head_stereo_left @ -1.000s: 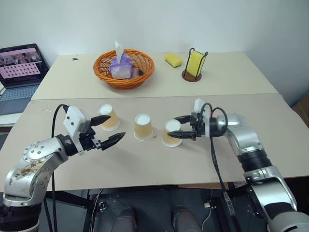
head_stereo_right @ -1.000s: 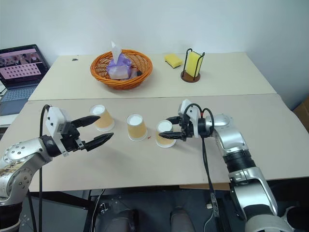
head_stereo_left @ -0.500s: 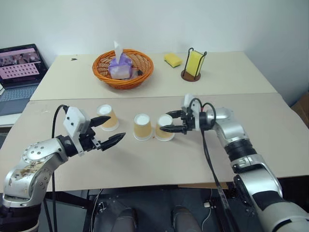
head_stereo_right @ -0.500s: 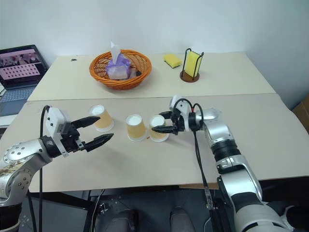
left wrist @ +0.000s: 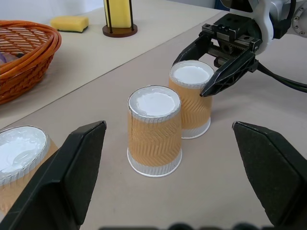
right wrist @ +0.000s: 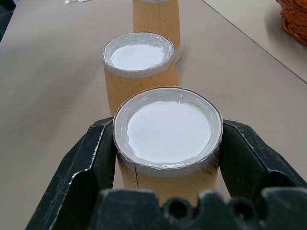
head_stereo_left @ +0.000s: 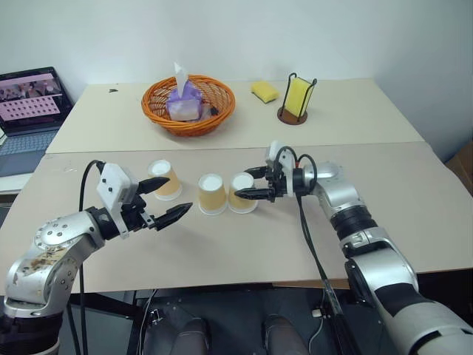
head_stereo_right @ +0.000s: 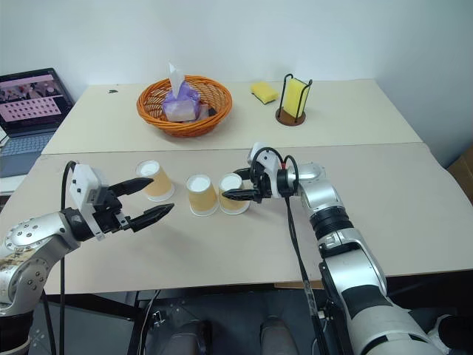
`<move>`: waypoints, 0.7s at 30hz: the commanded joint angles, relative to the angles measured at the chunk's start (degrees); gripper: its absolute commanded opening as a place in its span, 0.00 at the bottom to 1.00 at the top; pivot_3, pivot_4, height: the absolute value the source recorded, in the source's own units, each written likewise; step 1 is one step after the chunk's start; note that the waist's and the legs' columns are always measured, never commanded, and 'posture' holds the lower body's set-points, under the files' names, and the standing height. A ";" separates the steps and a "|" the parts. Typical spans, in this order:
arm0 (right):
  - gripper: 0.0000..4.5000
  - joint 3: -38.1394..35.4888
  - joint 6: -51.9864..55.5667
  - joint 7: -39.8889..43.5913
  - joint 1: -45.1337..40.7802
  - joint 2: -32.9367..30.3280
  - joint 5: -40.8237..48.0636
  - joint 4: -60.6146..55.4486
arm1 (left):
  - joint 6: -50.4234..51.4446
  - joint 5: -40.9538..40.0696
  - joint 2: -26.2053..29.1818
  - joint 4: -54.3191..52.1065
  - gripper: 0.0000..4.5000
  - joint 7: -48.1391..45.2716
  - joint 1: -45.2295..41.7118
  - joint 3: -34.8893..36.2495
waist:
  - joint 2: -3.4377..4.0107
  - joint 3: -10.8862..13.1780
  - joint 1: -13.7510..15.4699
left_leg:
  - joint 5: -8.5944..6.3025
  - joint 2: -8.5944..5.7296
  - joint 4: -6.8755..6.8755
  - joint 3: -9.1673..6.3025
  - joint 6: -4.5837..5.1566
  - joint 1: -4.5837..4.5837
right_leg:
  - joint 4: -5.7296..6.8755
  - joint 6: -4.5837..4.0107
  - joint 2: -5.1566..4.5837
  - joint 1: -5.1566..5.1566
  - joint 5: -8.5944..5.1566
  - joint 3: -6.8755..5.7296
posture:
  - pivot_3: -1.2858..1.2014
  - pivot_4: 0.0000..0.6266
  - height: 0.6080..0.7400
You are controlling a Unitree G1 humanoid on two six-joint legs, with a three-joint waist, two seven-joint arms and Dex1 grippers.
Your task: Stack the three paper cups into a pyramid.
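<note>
Near the middle of the left eye frame, the right hand (head_stereo_left: 253, 184) is clamped on one upside-down paper cup (head_stereo_left: 242, 192), fingers pinching it high up near its white base, and that cup sits on the table (head_stereo_left: 222, 251) just beside the middle cup (head_stereo_left: 211, 194) — touching or a sliver apart, hard to call. The third cup (head_stereo_left: 167, 179) stands apart toward the left of the frame, close by the left hand (head_stereo_left: 164, 198), which hangs with its fingers spread wide and nothing between them. Now the risks! Any more push leftward and the gripped cup shoves its neighbour, tipping it or sliding it out of line. These are light, thin-walled cups, so a hard squeeze could dent the wall and leave a wobbly footing for the top of the pyramid. On letting go, a finger dragging the rim could pull the cup off its spot. And the left hand, going for the third cup, could nudge it over with one open finger.
</note>
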 commanded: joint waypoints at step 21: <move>0.99 -5.84 9.42 3.24 2.86 -4.67 9.07 -22.69 | -0.84 -0.18 0.34 -1.65 1.00 0.23 0.19 1.16 | 0.01 0.01 0.23 | -0.01 0.00 -0.01 -0.01 -0.02 -0.06 | -0.02 0.00 -0.01 -0.03 0.00 -0.01 | 0.52 0.24 1.00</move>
